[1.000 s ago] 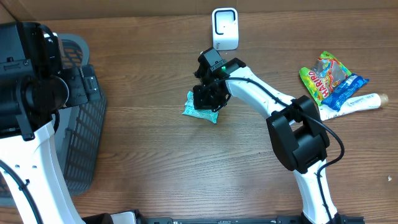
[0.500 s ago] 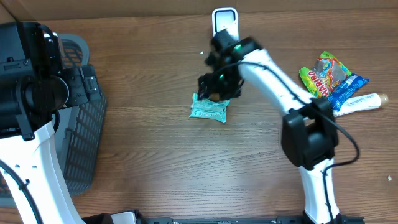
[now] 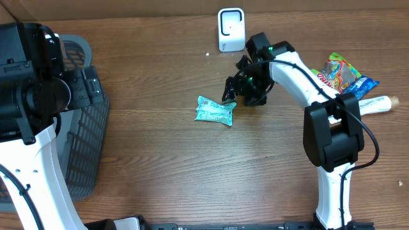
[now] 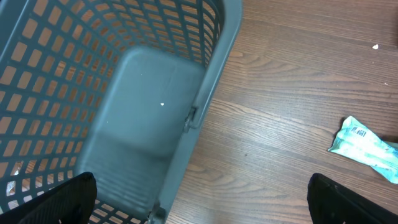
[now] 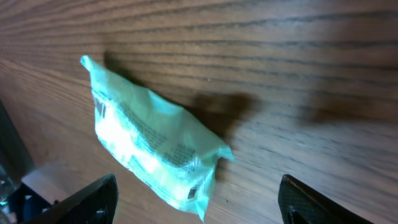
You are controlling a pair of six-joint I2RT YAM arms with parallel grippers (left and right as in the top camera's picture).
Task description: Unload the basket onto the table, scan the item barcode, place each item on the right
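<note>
Tabletop (image 3: 160,166), brown woodgrain, grey basket (image 3: 92,140), green packet (image 3: 214,112)

counter (image 3: 160,166) is brown wood, visible grain, pretty matt. the green packet (image 3: 215,112) is thin crinkly plastic film with a bit of shine, basket (image 4: 214,74) is dull grey moulded plastic mesh, white scanner (image 3: 231,29) looks like smooth glossy plastic
</note>
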